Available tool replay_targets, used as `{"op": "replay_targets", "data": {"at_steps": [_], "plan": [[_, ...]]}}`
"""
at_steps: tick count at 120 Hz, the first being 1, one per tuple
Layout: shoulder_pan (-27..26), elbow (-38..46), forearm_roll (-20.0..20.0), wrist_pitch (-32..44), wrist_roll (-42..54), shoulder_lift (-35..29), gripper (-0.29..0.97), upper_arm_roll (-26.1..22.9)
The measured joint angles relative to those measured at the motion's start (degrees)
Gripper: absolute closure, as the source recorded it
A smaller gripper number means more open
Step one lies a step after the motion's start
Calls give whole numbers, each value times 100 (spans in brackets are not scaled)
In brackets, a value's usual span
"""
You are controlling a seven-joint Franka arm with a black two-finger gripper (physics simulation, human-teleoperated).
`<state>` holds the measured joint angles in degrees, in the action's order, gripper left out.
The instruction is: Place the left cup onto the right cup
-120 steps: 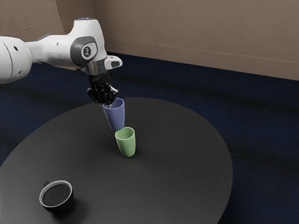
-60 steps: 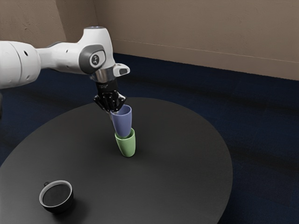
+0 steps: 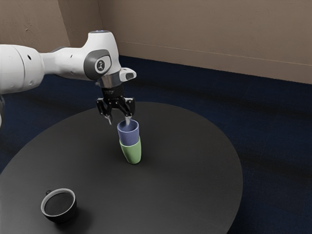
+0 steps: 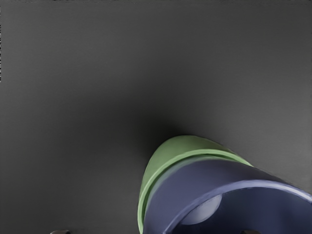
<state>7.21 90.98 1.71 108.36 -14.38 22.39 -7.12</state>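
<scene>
At the near left a black mug (image 3: 59, 204) is sitting on the round table (image 3: 195, 185), well apart from the cups. My arm (image 3: 58, 63) is reaching in from the exterior view's left. The gripper (image 3: 119, 117) is hanging just above the blue cup (image 3: 128, 131), its fingers spread wide and gripping nothing. The blue cup is standing upright, nested in the green cup (image 3: 131, 152) with its upper half showing, near the table's middle. Through the wrist camera I am looking down on the blue cup (image 4: 229, 195) sitting inside the green cup (image 4: 163, 163), with dark table (image 4: 97, 73) around them.
</scene>
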Motion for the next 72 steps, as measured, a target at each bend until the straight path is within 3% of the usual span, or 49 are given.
{"op": "replay_targets", "data": {"at_steps": [22, 52, 72], "plan": [[-80, 1, -57, -3, -25, -216, 10, 21], [-286, -7, -318, -55, -17, -719, 3, 146], [-477, -6, -808, -170, 127, -1114, 1, 151]]}}
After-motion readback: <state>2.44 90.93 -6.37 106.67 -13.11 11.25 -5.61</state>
